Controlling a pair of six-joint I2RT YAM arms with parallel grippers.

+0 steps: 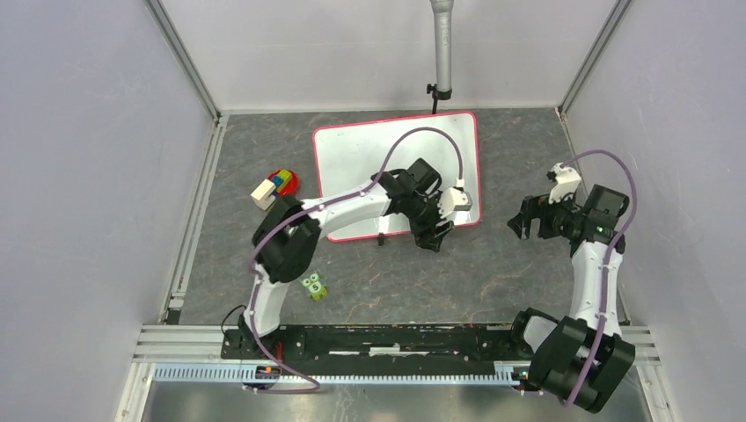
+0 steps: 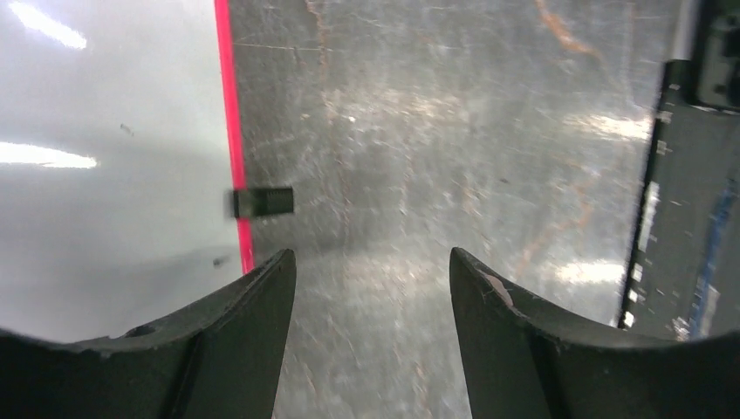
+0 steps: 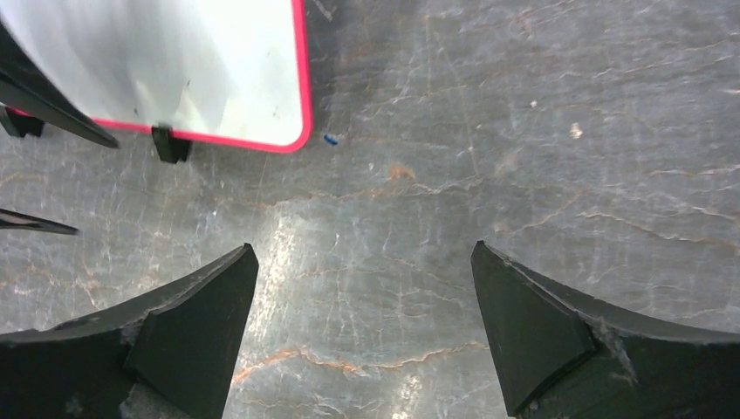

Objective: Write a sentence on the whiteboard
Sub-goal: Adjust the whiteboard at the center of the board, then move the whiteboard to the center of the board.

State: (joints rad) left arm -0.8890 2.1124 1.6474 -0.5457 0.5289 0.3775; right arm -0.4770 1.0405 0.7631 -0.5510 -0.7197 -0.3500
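The whiteboard point(image 1: 361, 154) lies flat at the back middle of the table, white with a red-pink frame. Its surface looks blank; no sentence shows on it in any view. My left gripper point(image 1: 437, 236) hangs over the board's near right edge, open and empty. In the left wrist view point(image 2: 371, 262) the board point(image 2: 105, 175) is at the left, with one black foot point(image 2: 262, 202) on its edge. My right gripper point(image 1: 525, 224) is open and empty over bare table to the board's right. The right wrist view point(image 3: 362, 257) shows the board's corner point(image 3: 192, 70) at the upper left. No marker is in view.
A pile of coloured toy blocks point(image 1: 275, 186) lies left of the board. A small green block with a 5 point(image 1: 313, 286) sits near the left arm's base. A camera pole point(image 1: 442, 44) stands behind the board. Enclosure walls close in both sides. A tiny blue speck point(image 3: 330, 138) lies by the board's corner.
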